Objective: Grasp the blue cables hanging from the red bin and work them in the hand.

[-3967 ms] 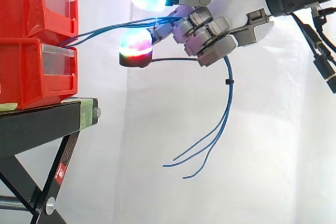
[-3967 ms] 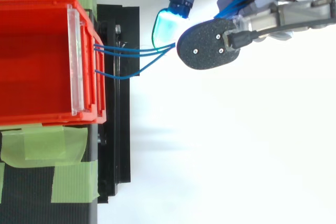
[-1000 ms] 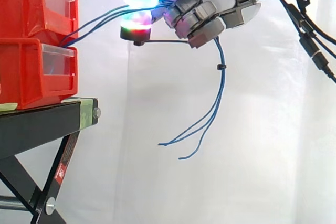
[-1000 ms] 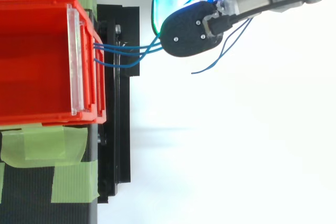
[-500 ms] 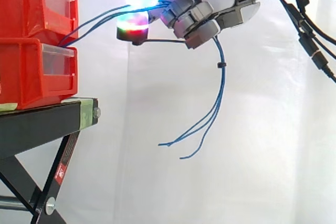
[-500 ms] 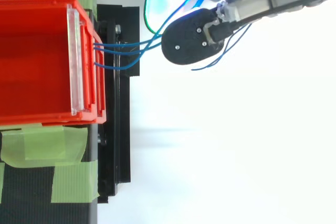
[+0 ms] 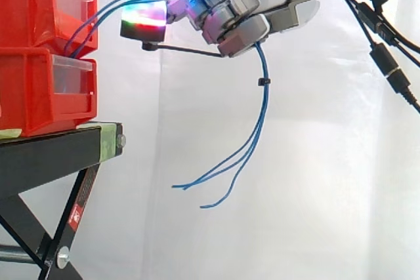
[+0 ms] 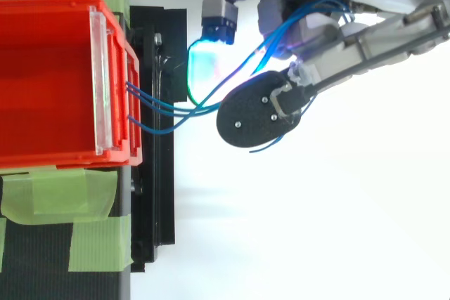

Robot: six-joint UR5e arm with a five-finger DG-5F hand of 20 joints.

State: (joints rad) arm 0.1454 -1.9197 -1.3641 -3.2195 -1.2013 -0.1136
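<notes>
Three blue cables (image 7: 262, 82) leave red bin (image 8: 49, 6), clutched by hand (image 7: 231, 16).

A black stand (image 7: 46, 155) carries two stacked red bins (image 7: 33, 90), with strips of green tape (image 8: 60, 194) stuck across its top.

Free room beside red bins (image 7: 33, 90) and stand (image 7: 52, 155), blue cables (image 7: 264, 96) across.

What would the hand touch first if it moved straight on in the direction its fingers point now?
Probably the upper red bin: the hand, shut on the blue cables, points left at its clear front, and both views put them in line.
</notes>
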